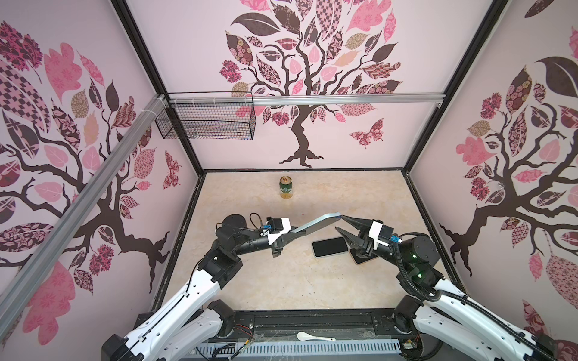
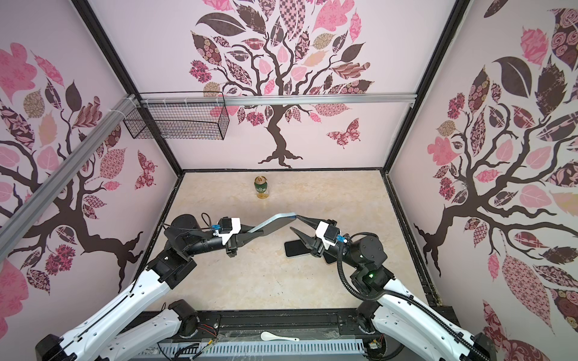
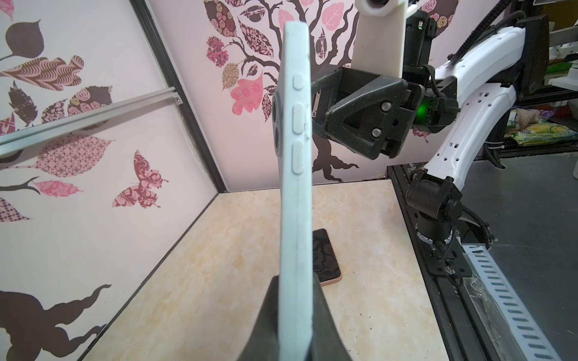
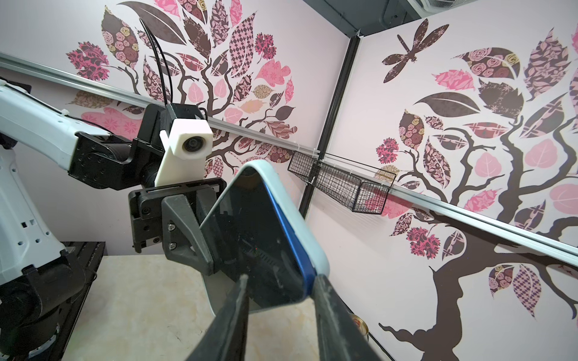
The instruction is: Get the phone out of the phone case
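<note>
The phone case (image 1: 316,220) (image 2: 275,220) is pale blue and hangs in the air over the mid-table, edge up. My left gripper (image 1: 294,231) (image 3: 295,281) is shut on its lower end. The left wrist view shows the case (image 3: 295,187) edge-on with its side buttons. The phone (image 4: 250,234) sits inside it, dark screen and blue rim showing at the far corner. My right gripper (image 1: 340,223) (image 4: 280,277) is open around that corner. One of its fingers (image 4: 322,297) rests against the case's outer edge (image 4: 281,193), and the other stands off in front of the screen.
A black-screened phone (image 1: 330,247) (image 3: 325,259) lies flat on the table under the right gripper, with another flat handset (image 1: 359,259) partly hidden beside it. A green can (image 1: 286,187) stands near the back wall. A wire basket (image 1: 206,120) hangs at the back left. A white spoon (image 1: 312,337) lies on the front rail.
</note>
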Available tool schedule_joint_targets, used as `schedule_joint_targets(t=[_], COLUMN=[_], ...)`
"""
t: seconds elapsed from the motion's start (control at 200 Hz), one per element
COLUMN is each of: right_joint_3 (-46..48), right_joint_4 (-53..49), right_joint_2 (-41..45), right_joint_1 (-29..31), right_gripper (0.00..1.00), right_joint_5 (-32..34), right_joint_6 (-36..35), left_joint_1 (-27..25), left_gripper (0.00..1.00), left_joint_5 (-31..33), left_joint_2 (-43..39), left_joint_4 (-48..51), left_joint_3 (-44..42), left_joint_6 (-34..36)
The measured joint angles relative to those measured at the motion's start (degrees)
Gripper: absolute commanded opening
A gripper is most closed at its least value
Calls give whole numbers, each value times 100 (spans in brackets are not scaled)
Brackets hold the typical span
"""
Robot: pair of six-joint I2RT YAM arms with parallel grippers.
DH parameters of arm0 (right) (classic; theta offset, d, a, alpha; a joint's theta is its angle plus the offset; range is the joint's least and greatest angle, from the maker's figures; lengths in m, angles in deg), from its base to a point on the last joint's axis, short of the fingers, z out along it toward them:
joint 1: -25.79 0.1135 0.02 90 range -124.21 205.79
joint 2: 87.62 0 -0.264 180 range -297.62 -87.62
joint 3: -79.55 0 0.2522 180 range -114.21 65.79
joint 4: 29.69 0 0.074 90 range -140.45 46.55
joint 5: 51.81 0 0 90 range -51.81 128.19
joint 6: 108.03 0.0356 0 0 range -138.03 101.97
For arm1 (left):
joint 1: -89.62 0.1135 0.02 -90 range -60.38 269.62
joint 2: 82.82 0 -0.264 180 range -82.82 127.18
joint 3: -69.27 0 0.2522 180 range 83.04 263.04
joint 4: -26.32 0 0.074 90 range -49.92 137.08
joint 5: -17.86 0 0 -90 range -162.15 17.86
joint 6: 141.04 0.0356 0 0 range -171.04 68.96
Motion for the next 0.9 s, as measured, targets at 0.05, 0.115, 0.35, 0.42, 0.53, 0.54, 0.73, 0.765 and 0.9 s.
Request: schedule_joint_targets(t=[0.05,0.115,0.35,0.42,0.53,0.54,0.73,0.765,0.9], right_joint_3=[-26,-76,-271,-361,-466,-476,-706,-752,-920], right_joint_4=[-46,-116,-516,-734,-940,-964,-1373,-1373,-769], right_joint_2=[-4,-11,-24,-70,-116,-118,-111,-127,-323], right_joint_1=[-4,-4,-28,-28,-24,-24,-48,-55,-70], right_gripper=[38,38,38,38,37,36,31,30,30], right_joint_5=[-24,-70,-376,-507,-706,-732,-1156,-1307,-1982], right_joint_6=[-2,-9,-55,-63,-74,-74,-70,-2,723], left_joint_1=[4,15,33,31,31,31,39,50,28], left_gripper=[0,0,0,0,0,0,0,0,0], left_joint_5=[-24,-79,-361,-444,-520,-529,-651,-739,-1088], left_joint_2=[0,9,116,144,157,157,103,96,140], left_joint_4=[57,149,494,584,691,702,721,638,24], left_joint_3=[31,90,295,297,297,295,295,291,275], left_joint_6=[13,42,201,232,275,278,153,44,-507])
